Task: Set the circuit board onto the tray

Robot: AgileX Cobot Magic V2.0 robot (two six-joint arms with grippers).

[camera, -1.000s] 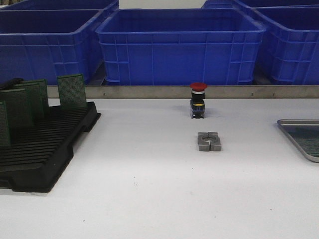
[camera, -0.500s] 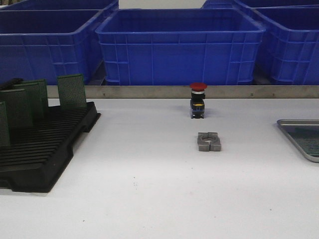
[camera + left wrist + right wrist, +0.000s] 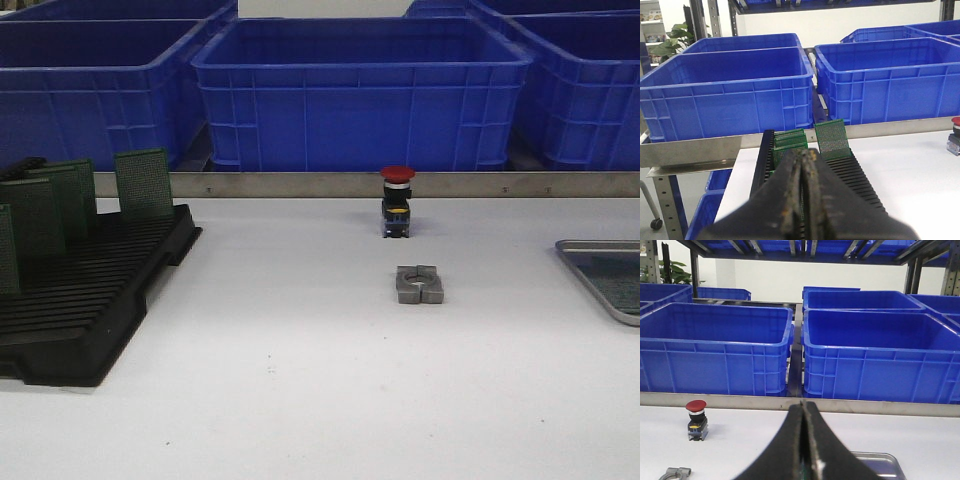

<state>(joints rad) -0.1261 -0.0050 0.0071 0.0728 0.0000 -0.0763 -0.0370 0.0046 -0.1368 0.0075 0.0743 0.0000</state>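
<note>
The tray [image 3: 603, 280] sits at the right edge of the table [image 3: 300, 380], mostly cut off in the front view. From the right wrist it's half hidden behind the right gripper [image 3: 802, 412], whose jaws are pressed together with nothing clearly between them. Left gripper [image 3: 804, 160] is squeezed together too, empty. Green circuit boards [image 3: 143, 182] stand upright in the black slotted rack [image 3: 95, 300] on the left; the nearest one is clipped by the frame. No readable writing anywhere, including on the red push button [image 3: 397, 200].
</note>
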